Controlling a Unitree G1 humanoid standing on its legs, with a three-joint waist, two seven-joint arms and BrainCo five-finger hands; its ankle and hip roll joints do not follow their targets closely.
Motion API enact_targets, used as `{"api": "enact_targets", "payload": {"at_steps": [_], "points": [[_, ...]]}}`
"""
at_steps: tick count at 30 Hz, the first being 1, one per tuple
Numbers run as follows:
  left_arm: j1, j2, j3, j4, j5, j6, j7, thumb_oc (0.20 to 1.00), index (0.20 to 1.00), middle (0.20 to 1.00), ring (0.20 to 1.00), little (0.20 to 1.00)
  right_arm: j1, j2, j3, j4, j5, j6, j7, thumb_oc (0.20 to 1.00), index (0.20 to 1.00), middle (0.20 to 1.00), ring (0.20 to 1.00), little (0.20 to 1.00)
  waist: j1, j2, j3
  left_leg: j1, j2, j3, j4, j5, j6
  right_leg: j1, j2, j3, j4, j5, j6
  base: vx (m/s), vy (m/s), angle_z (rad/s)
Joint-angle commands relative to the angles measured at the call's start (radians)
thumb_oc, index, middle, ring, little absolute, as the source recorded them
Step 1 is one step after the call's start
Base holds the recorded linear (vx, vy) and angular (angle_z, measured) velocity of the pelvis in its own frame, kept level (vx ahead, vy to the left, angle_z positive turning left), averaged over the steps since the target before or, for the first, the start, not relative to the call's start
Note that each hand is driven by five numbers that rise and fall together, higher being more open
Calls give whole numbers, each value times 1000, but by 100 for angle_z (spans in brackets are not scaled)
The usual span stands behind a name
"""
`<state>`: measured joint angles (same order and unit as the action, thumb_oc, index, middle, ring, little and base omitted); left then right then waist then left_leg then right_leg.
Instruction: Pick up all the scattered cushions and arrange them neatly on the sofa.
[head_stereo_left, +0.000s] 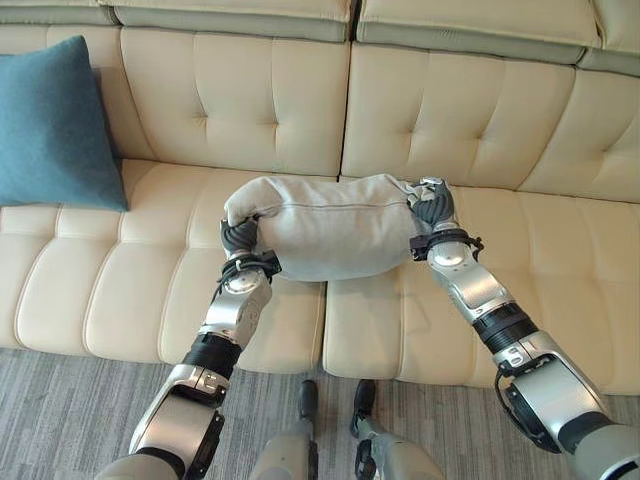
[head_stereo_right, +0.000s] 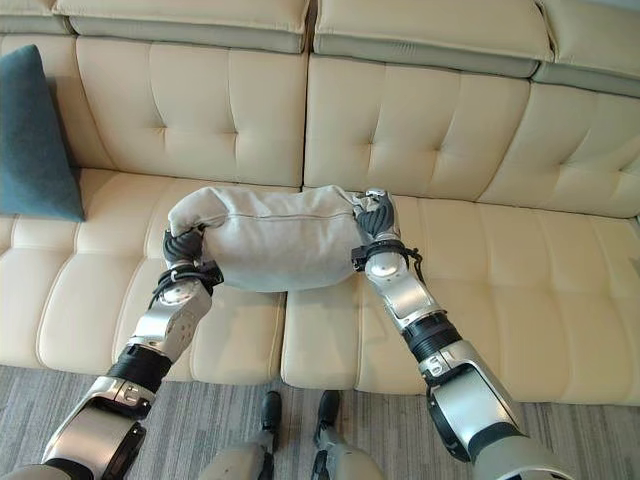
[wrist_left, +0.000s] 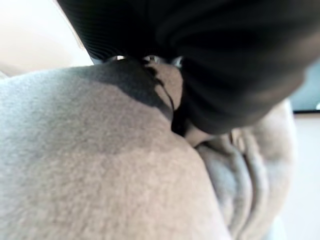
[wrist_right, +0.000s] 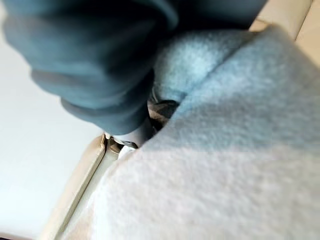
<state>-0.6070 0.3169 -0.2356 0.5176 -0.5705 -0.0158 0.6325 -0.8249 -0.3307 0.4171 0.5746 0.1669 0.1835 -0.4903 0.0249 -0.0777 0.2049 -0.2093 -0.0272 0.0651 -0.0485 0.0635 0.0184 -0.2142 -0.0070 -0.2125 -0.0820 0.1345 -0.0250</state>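
Observation:
A grey cushion (head_stereo_left: 330, 225) hangs lengthwise just above the middle of the cream sofa's seat (head_stereo_left: 560, 260), held between both hands. My left hand (head_stereo_left: 240, 237) grips its left end, where the cloth bunches over the fingers. At the right end my right hand (head_stereo_left: 433, 208) is curled round the upper corner. The left wrist view has the dark cover (wrist_left: 225, 60) pressed into the grey cloth (wrist_left: 100, 165). In the right wrist view that hand (wrist_right: 100, 65) digs into the cushion (wrist_right: 225, 175) the same way. A teal cushion (head_stereo_left: 55, 125) leans upright against the backrest at the far left.
The tufted backrest (head_stereo_left: 270, 90) rises right behind the held cushion. Open seat lies on both sides of it, wider on the right. Grey striped carpet (head_stereo_left: 60, 400) runs along the sofa's front edge.

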Motion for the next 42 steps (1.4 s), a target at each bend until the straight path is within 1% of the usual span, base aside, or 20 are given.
{"api": "enact_targets", "payload": {"at_steps": [1,2,3,4,5,6,8,10,11,17,19,24,27,30,31,32,35,37,40,42], "points": [[-235,-28,-111,84,-8,-27,-42,200,200,200,200,200,-203,52,33,76,-35,-25,13,200,200,200,200,200,-8,-7,41,2,10,7,-39,-22,-42,76,-72,14,-5,-117,146,-46,16,-1],[-347,-1,-158,205,1,-6,-78,200,200,200,200,200,-318,20,99,223,-60,-8,56,247,247,247,247,247,-7,-5,49,-9,10,10,-39,-16,-45,62,-74,15,-5,-109,149,-47,16,1],[-355,0,-158,212,-1,-8,-81,200,200,200,200,200,-326,19,100,230,-59,-11,57,476,476,476,476,476,-7,-5,52,-10,10,10,-39,-16,-45,61,-74,15,-5,-108,149,-54,9,2],[-407,15,-178,273,-16,-8,-96,297,297,297,297,297,-375,11,125,301,-43,-4,74,1000,1000,1000,1000,1000,-6,-5,53,-15,11,11,-39,-12,-47,54,-74,15,-5,-103,150,-34,-1,1],[-484,39,-206,359,-31,-3,-130,592,592,592,592,592,-439,0,153,385,-32,-2,93,1000,1000,1000,1000,1000,-6,-5,56,-22,13,13,-39,-7,-49,45,-73,16,-5,-97,152,-53,-1,1],[-554,58,-234,455,-38,12,-157,1000,1000,1000,1000,1000,-483,-8,170,474,-11,4,103,1000,1000,1000,1000,1000,-7,-4,55,-28,13,15,-39,-2,-52,37,-73,17,-5,-91,154,-47,3,0],[-667,85,-240,602,-108,9,-189,1000,1000,1000,1000,1000,-541,-2,132,587,109,-11,93,1000,1000,1000,1000,1000,-5,-2,59,-41,15,16,-39,7,-56,21,-72,20,-5,-79,160,-22,1,0],[-686,104,-158,598,-269,-35,-163,1000,1000,1000,1000,1000,-531,-10,28,576,263,-43,35,1000,1000,1000,1000,1000,-6,3,61,-50,18,17,-39,8,-58,8,-72,25,-5,-74,167,-10,18,-5],[-693,135,-108,591,-291,-45,-149,1000,1000,1000,1000,1000,-494,-17,-42,524,325,-93,-12,1000,1000,1000,1000,1000,-11,10,58,-50,19,20,-39,2,-58,3,-70,30,-5,-78,171,-9,43,-8],[-589,142,3,473,-384,-115,-119,1000,1000,1000,1000,1000,-373,-47,-191,342,260,-176,-189,1000,1000,1000,1000,1000,-21,26,47,-51,17,24,-39,-4,-53,-5,-73,37,-5,-88,169,2,24,-7],[-531,132,63,452,-407,-139,-113,1000,1000,1000,1000,1000,-341,-93,-271,315,292,-223,-231,1000,1000,1000,1000,1000,-26,32,41,-41,14,24,-39,-12,-53,1,-76,34,-5,-94,166,7,12,-11],[-374,107,140,430,-425,-129,-132,1000,1000,1000,1000,1000,-227,-72,-403,248,394,-317,-273,1000,1000,1000,1000,1000,-31,39,29,-14,12,27,-39,-27,-50,22,-78,33,-5,-102,162,10,6,-3],[-217,74,217,425,-440,-119,-145,1000,1000,1000,1000,1000,-97,-34,-487,201,477,-381,-241,1000,1000,1000,1000,1000,-34,42,12,13,11,31,-39,-41,-45,44,-77,37,-5,-112,157,29,7,-5],[-104,44,256,394,-421,-113,-150,1000,1000,1000,1000,1000,9,-15,-507,181,485,-390,-202,1000,1000,1000,1000,1000,-35,42,1,32,12,37,-39,-48,-44,62,-79,38,-5,-115,155,0,0,0],[51,38,269,339,-322,-88,-183,1000,1000,1000,1000,1000,164,0,-506,137,478,-371,-108,1000,1000,1000,1000,1000,-36,41,-5,56,12,44,-39,-49,-40,85,-77,37,-5,-115,150,34,-13,-2],[60,36,269,334,-320,-87,-181,1000,1000,1000,1000,1000,172,2,-505,133,478,-370,-108,1000,1000,1000,1000,1000,-36,41,-11,60,13,43,-39,-55,-41,89,-77,39,-5,-120,152,39,-19,-2],[225,35,262,298,-186,-44,-244,1000,1000,1000,1000,1000,354,12,-476,137,488,-309,36,1000,1000,1000,1000,1000,-38,37,-36,96,17,49,-39,-63,-41,125,-77,34,-5,-122,153,25,-19,-5],[328,39,251,264,-56,-15,-287,1000,1000,1000,1000,1000,457,-4,-464,128,401,-251,116,1000,1000,1000,1000,1000,-41,36,-52,115,17,48,-39,-65,-40,143,-75,34,-5,-123,153,-6,-17,-19],[506,-13,256,211,83,19,-338,1000,1000,1000,1000,1000,638,2,-451,99,221,-190,185,1000,1000,1000,1000,1000,-45,40,-91,144,18,51,-39,-68,-38,170,-74,32,-5,-123,156,-42,0,-7],[533,-28,249,220,98,25,-349,1000,1000,1000,1000,1000,662,11,-453,107,204,-181,195,1000,1000,1000,1000,1000,-45,42,-100,151,18,51,-39,-70,-38,175,-74,32,-5,-123,157,-50,4,-1]]}}
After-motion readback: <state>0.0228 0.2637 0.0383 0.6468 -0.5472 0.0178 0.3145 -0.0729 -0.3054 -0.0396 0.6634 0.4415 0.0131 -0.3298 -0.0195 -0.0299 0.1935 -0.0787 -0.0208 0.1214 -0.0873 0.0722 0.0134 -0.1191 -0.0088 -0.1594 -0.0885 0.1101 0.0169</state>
